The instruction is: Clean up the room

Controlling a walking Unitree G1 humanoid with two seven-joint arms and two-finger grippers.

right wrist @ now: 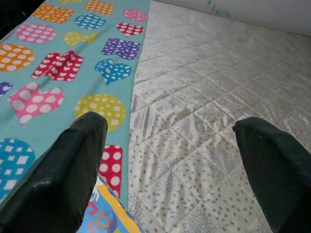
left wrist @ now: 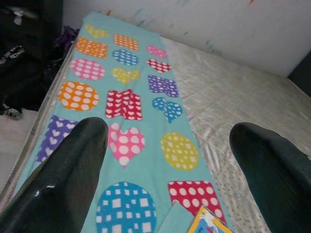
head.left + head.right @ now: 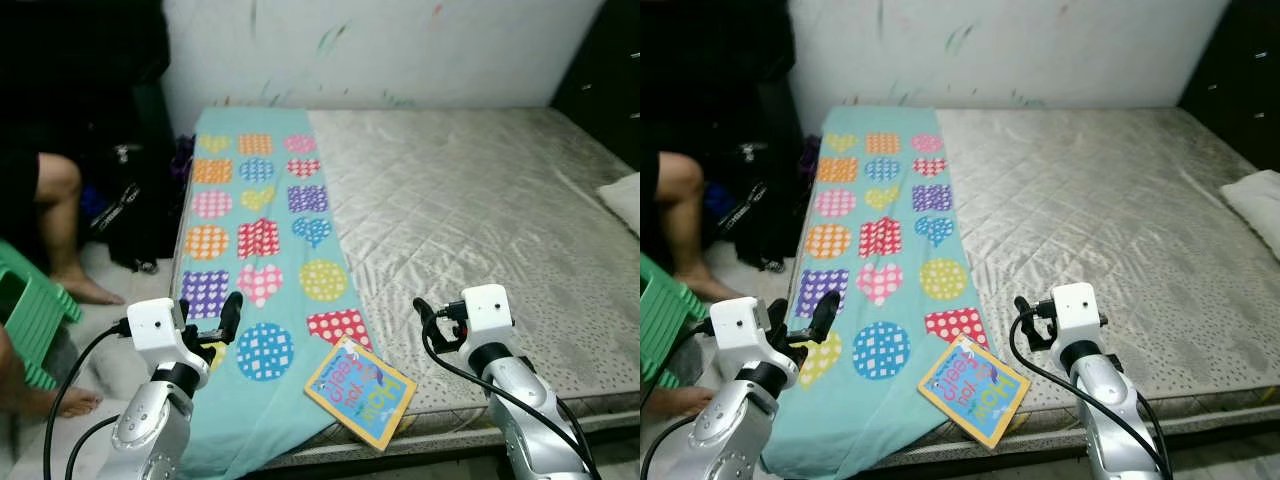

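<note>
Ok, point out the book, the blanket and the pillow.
book (image 3: 360, 392), left eye view, middle of its cover
blanket (image 3: 257, 240), left eye view, red patch at its middle
pillow (image 3: 1258, 200), right eye view, its white top

We hold both silver arms raised in front of us, bent at the elbow, forearms angled up and forward, one on each side. Our left gripper (image 3: 208, 322) sits low on the left, its white wrist block facing us and one black finger pointing up and slightly outward. Its jaws stand wide apart, the two fingers (image 2: 58, 179) spread with nothing between them. Our right gripper (image 3: 432, 322) is at about the same height on the right, black cables looping down from the wrist. Its jaws are likewise spread wide, fingers (image 1: 58, 174) well apart and holding nothing.
</note>
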